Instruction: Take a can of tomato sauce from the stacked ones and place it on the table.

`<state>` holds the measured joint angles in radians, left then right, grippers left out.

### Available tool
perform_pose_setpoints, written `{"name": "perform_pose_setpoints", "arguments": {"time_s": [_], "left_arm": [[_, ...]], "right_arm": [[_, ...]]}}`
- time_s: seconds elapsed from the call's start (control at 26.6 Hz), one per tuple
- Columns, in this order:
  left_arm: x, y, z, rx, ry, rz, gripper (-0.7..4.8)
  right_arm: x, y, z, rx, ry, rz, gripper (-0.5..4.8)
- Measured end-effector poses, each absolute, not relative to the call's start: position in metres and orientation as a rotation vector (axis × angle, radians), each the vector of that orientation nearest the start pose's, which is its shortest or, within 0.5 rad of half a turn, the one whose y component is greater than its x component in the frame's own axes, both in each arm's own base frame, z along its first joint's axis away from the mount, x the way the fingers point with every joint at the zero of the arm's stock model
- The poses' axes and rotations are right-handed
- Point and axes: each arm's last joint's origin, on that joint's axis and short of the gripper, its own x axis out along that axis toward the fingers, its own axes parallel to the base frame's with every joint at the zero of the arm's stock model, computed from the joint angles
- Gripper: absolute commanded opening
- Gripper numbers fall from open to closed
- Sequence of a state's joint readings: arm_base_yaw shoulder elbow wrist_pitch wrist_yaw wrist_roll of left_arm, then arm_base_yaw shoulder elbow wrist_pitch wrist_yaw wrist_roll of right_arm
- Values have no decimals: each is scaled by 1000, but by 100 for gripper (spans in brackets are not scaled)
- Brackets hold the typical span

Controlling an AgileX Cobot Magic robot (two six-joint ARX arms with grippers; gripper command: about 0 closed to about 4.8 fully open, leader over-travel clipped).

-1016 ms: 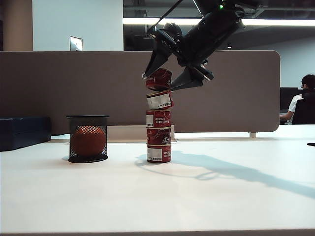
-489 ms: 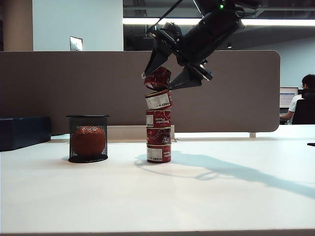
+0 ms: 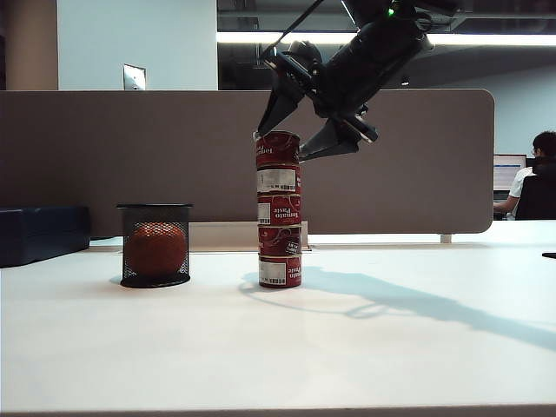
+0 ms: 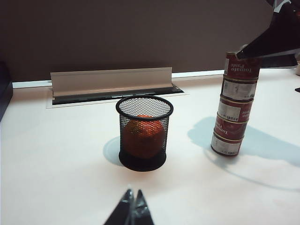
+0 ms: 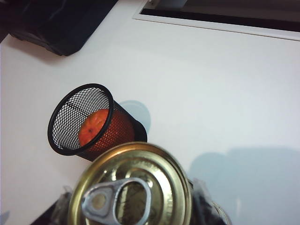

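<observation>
1. Now, the can of tomato sauce (image 3: 278, 148) is seen on top of the stacked ones (image 3: 280, 230), and it is not yet set on the table (image 3: 391, 347).
2. The right gripper (image 3: 281, 144) is placed up high with one finger on each side of that top can. It cannot be told if the can is squeezed tight or only touched.
3. If the can is held too loosely, it could be dropped when it is lifted.
4. If the can is pulled sideways and not straight up, the can under it could be dragged along, and the tall, thin stack could be knocked over.
5. The black mesh cup (image 3: 155, 245) is stood near the stack, so it could be hit by falling cans.
6. The left gripper (image 4: 133, 212) is kept closed and empty, well apart from the stack, so no trouble is expected from it.
</observation>
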<state>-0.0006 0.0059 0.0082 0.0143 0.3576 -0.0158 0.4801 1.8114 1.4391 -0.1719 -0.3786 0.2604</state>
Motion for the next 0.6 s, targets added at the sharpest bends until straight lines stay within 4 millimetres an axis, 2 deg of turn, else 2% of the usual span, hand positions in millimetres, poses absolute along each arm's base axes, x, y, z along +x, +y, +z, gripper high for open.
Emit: {"name": "perform_pose_setpoints", "arguments": {"time_s": [0.08,0.45,0.6], "left_arm": [[96,-10,167,-13,-14,-358,-6],[96,-10,167,-13,-14,-358,-6],[96,-10,167,-13,-14,-358,-6]], "right_arm": [[362,201,278,210,665,759,302],[361,200,281,210,658,760,299],[360,199,284,210,650,761,258]]}}
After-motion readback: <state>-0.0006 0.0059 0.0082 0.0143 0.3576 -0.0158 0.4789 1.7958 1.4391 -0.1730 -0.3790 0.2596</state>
